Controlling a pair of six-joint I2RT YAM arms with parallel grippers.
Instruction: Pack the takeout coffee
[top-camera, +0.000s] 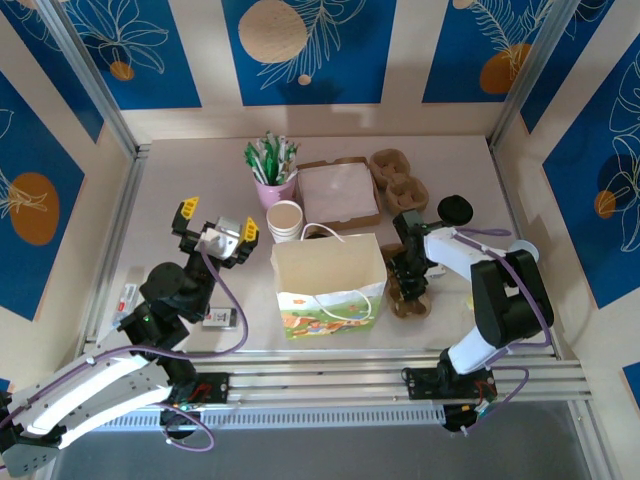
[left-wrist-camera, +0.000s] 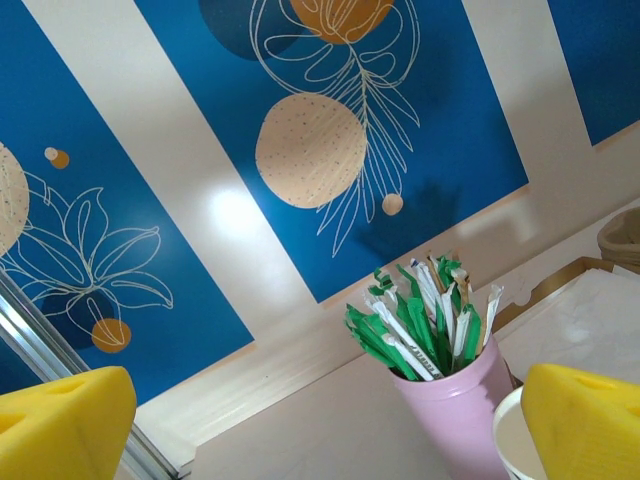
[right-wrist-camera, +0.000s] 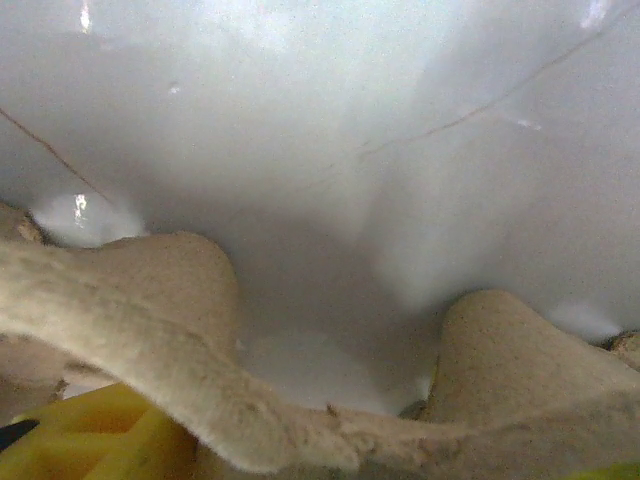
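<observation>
On table, centre: bag (top-camera: 330, 275), paper, upright, mouth open; no cup was seen inside. Rear right: coffee (top-camera: 455, 209), black lid up, stood on the table beside the spare trays (top-camera: 398, 178), apart from the bag and touched by neither arm. Just right of bag: tray (top-camera: 410, 300), pulp, with the right gripper (top-camera: 410, 272) low over it; in the wrist view the tray's ridges sat hard against a yellow pad (right-wrist-camera: 90, 430), but whether the jaws pinched the rim could not be told. Left of bag: left gripper (top-camera: 217, 222), raised, jaws spread wide, nothing between them, aimed toward the pink cup (top-camera: 272, 188) of sticks. Rear centre: cup stack (top-camera: 285, 220), lidless, and box (top-camera: 340, 192) with white sheets. Status, by judgement: early. Packing was not done, as the coffee was outside the bag and ungripped. The work appeared to be on the tray. Left to do: take up the coffee, perhaps seat it in the tray, and lower it into the bag without tipping.
</observation>
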